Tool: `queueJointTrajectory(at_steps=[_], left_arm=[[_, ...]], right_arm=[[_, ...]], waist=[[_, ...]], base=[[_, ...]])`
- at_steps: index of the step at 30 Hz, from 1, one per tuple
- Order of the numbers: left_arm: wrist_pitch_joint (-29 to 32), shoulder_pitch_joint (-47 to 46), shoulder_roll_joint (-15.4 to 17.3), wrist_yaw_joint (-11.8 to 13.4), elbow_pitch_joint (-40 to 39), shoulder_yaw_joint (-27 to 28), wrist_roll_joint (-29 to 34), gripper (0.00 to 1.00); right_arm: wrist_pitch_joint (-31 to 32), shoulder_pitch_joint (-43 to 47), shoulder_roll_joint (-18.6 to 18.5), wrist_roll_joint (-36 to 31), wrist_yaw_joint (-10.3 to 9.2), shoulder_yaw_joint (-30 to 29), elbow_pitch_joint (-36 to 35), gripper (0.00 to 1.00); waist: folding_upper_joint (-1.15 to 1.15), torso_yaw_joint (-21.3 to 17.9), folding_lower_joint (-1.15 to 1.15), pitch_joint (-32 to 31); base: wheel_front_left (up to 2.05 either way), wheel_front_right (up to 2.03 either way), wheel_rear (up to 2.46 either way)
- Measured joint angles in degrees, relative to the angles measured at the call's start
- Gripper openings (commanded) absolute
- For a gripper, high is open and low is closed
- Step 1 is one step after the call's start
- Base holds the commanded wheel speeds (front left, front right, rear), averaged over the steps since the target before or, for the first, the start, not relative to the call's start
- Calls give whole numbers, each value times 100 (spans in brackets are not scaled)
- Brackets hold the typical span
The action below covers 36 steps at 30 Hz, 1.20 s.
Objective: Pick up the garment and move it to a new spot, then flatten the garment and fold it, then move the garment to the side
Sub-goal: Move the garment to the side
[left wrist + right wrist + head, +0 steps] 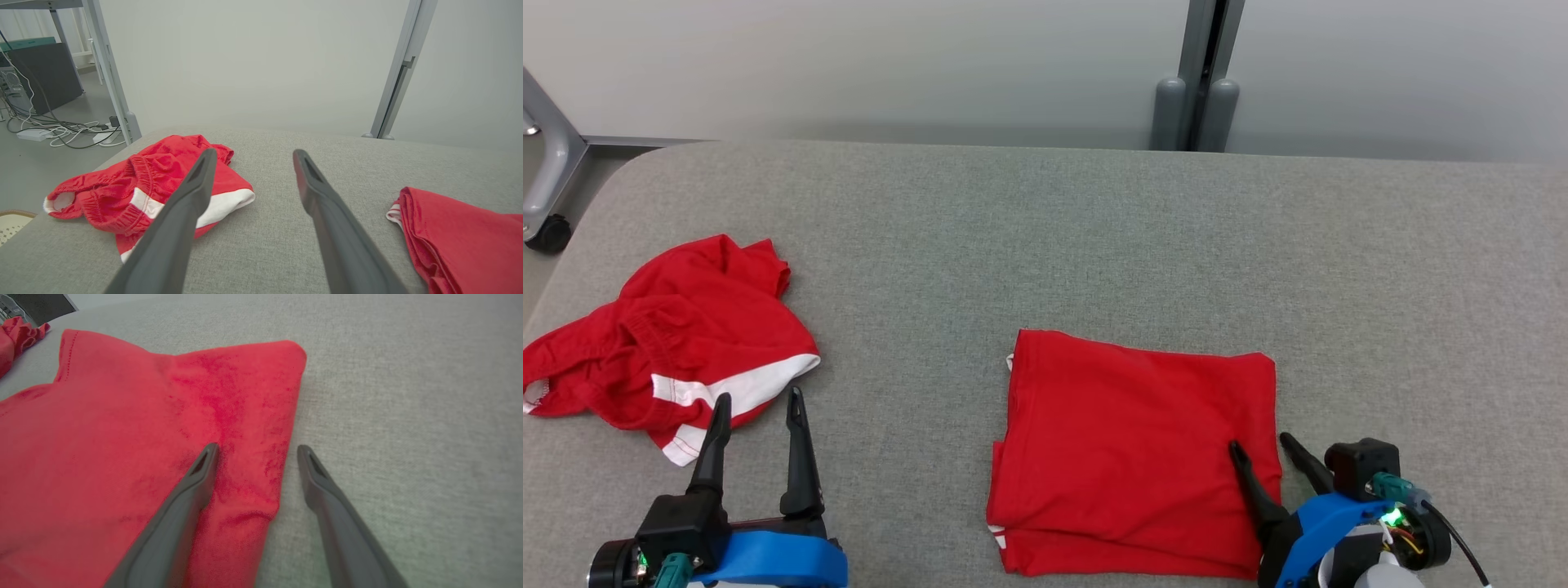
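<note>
plain red folded garment, red crumpled shorts with white bands, grey table

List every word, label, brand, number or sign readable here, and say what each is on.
No text is readable.
The folded red cloth garment, the crumpled red garment with white trim, the grey fabric tabletop, the left gripper and the right gripper bear no visible print, tag or number.
</note>
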Motion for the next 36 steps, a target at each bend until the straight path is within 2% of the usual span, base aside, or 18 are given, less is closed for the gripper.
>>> queueJointTrajectory(at_steps=[8, 11, 18, 30, 36], left_arm=[[-63, -38, 3, 31, 74, -38, -24, 100], [-71, -92, -1, 40, 102, -59, -43, 100], [-141, -158, 15, 46, 153, -58, -111, 100], [-290, -951, 48, 53, -100, -144, -52, 100], [-298, -1357, 171, 65, -265, -136, 42, 100]], right_arm=[[-226, -20, 5, 376, -7, 268, 478, 100], [-260, -94, -9, 568, -10, 433, 567, 0], [-438, -491, -24, 650, 7, 478, 712, 0], [-541, -1316, -1180, 710, 1, -234, 331, 0], [-586, -1380, -1490, 848, 1, -577, 89, 0]], waist=[[0, 44, -1, 62], [0, 32, -1, 91], [0, -134, -1, 223], [0, -965, 0, 1170], [0, -1306, 0, 1663]], base=[[0, 0, 0], [0, 0, 0], [0, 0, 0], [0, 0, 0], [0, 0, 0]])
